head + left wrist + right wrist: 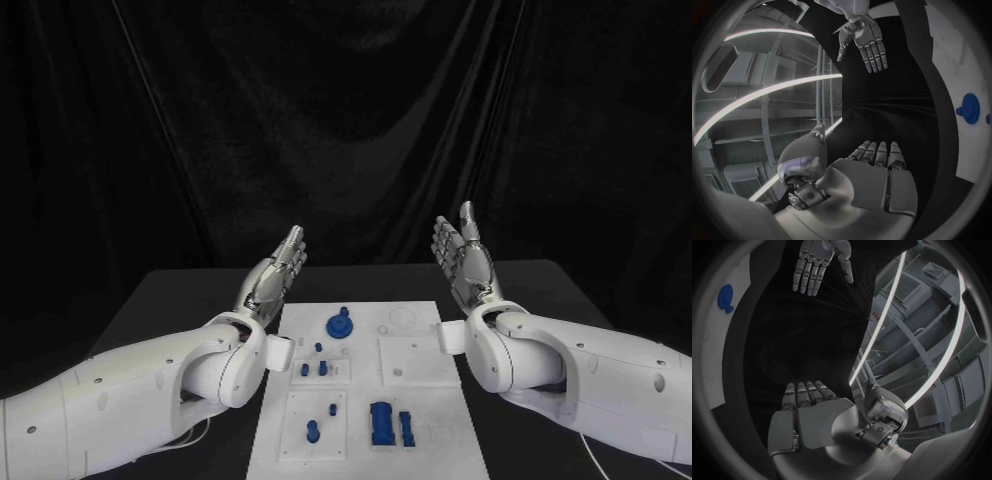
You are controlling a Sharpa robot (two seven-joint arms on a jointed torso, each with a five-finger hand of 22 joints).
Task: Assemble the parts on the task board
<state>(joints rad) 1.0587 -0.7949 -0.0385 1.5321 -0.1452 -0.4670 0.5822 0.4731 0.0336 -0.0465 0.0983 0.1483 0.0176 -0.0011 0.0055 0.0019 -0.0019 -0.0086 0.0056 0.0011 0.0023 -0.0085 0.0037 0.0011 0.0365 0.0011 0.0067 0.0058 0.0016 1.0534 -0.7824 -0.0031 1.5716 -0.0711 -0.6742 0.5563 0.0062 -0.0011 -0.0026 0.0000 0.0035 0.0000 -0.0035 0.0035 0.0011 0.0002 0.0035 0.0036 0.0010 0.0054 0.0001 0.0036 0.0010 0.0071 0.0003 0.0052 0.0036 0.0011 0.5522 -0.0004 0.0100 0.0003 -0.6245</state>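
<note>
While both arms reach forward over the black table [173, 290], left hand [274, 270] raised above the far left edge of the task board [433, 440], fingers straight and held together, pointing up and away, nothing in its grasp. Right hand [464, 255] likewise lifted above the board's far right corner, palm turned inward toward its partner, fingers extended, holding nothing. Hands well apart, facing each other across the board's far end. On the white board: round blue part [340, 325] with a knob standing near the far middle; three small blue pegs [320, 368] clustered just nearer, toward the left side; tall blue block [382, 422] with a slimmer blue piece [407, 428] just beside it at the near right; two small blue pegs [315, 428] in the near left panel. Far right panels white, with pale raised fittings, detail too small to tell. From the left wrist, own palm flat and bare, the opposite hand spread open beyond it; round blue part at the rim. Same from the right wrist: flat empty palm, other hand open across.
</note>
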